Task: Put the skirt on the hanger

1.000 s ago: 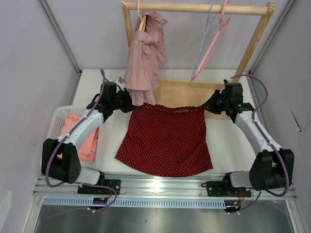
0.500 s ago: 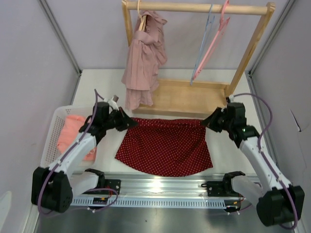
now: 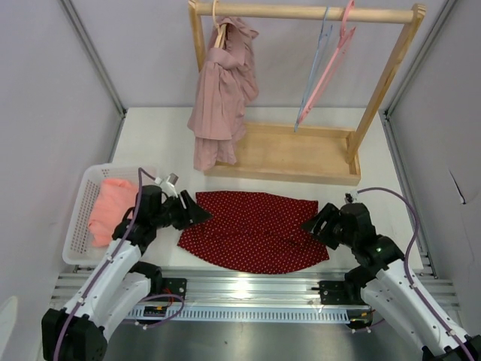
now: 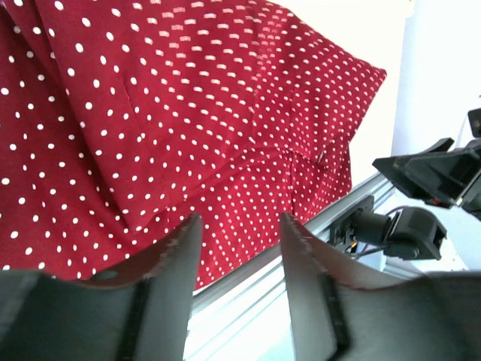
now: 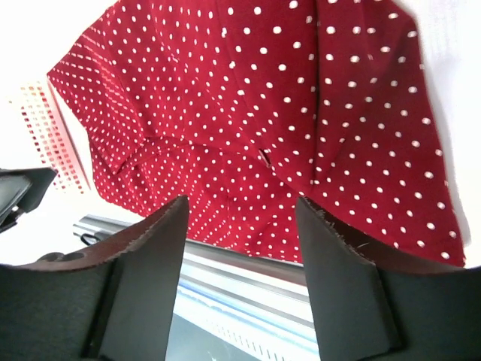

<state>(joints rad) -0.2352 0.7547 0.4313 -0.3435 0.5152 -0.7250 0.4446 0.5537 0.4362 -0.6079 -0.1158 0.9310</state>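
Red polka-dot skirt [image 3: 255, 229] lying flat, long axis running left-right; left gripper [image 3: 197, 215] and right gripper [image 3: 310, 225] flanking its ends, equally near, fingers apart, gripping nothing; pink hanger [image 3: 329, 71] hanging well beyond.

1. Skirt [image 4: 188, 113]: cut off by top and left edges in left wrist view, by top edge in right wrist view.
2. Right arm [image 3: 402, 289]: elbow runs off the bottom-right corner, top view.
3. Hanger [image 3: 219, 34] under pink garment [image 3: 222, 90]: mostly covered.
4. Pink cloth [image 3: 109, 207] in basket [image 3: 75, 226]: partly behind left arm [image 3: 124, 252].
5. Jaws in top view: small and dark, but visibly open.
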